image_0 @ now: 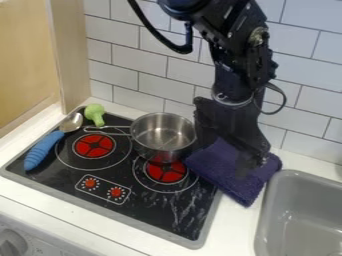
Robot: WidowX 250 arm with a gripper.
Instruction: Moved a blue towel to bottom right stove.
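Note:
The black gripper (230, 150) hangs down over the folded dark blue towel (234, 172), low against its upper part and covering some of it. The towel lies at a slant between the stove and the sink. Its left part overlaps the right edge of the stove (157, 212), beside the lower right burner (166, 173). Where the gripper meets the cloth is too dark to make out.
A steel pot (162, 136) stands at the back right of the stove, left of the gripper. A blue-handled spoon (43, 150) and green broccoli (95, 114) lie at the stove's left side. The grey sink (269, 210) is at right, with a tiled wall behind.

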